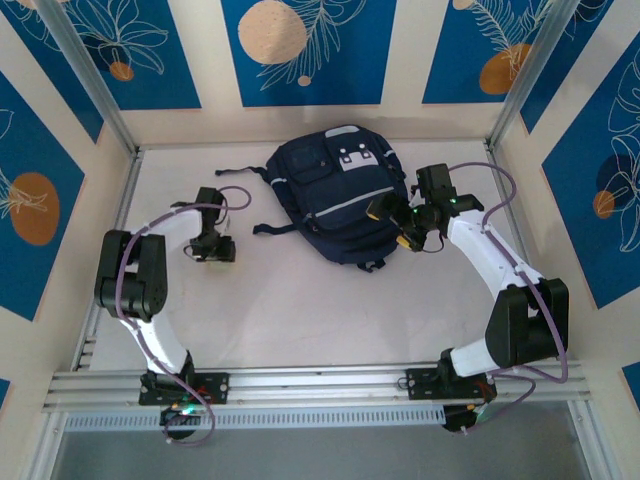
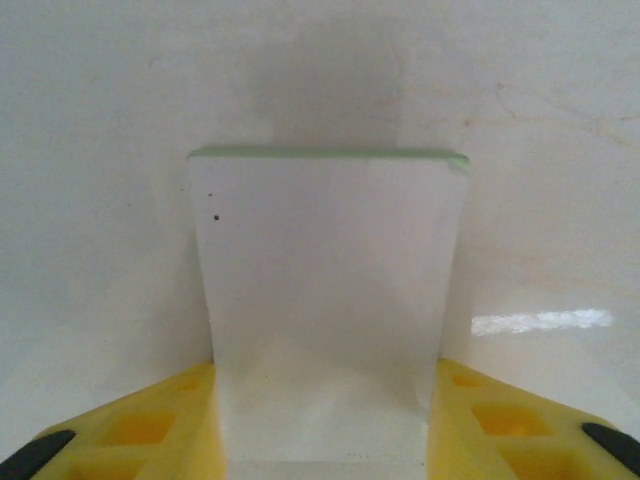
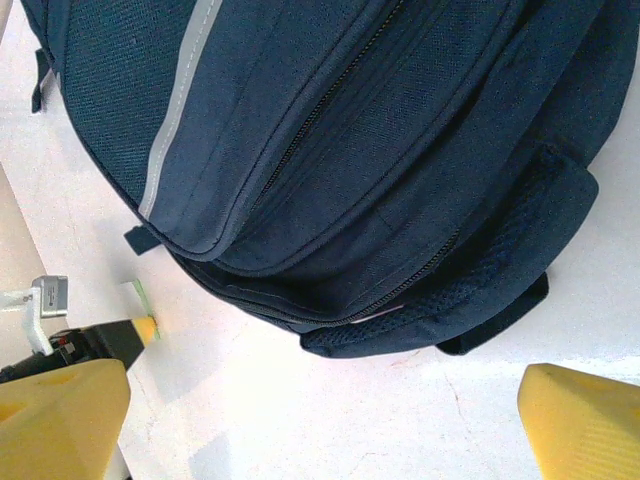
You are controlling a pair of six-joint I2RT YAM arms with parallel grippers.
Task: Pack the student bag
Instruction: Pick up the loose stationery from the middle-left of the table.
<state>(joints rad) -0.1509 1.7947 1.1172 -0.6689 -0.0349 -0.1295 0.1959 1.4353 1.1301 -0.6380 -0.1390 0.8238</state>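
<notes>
The student bag [image 1: 337,196] lies flat at the back middle of the table: dark navy, with a grey stripe and two small white patches. Its zipped side [image 3: 380,150] fills the right wrist view. My right gripper [image 1: 392,224] is open over the bag's right edge, its yellow fingers [image 3: 62,415] spread. My left gripper [image 1: 213,248] points down at the table left of the bag. In the left wrist view a flat white slab with a green top edge [image 2: 328,280] stands between the yellow fingers [image 2: 150,425], which are closing on its two sides.
Black straps [image 1: 270,228] trail from the bag's left side toward the left gripper. Patterned blue and cream walls with metal posts [image 1: 85,75] close in the table on three sides. An aluminium rail [image 1: 320,382] runs along the near edge.
</notes>
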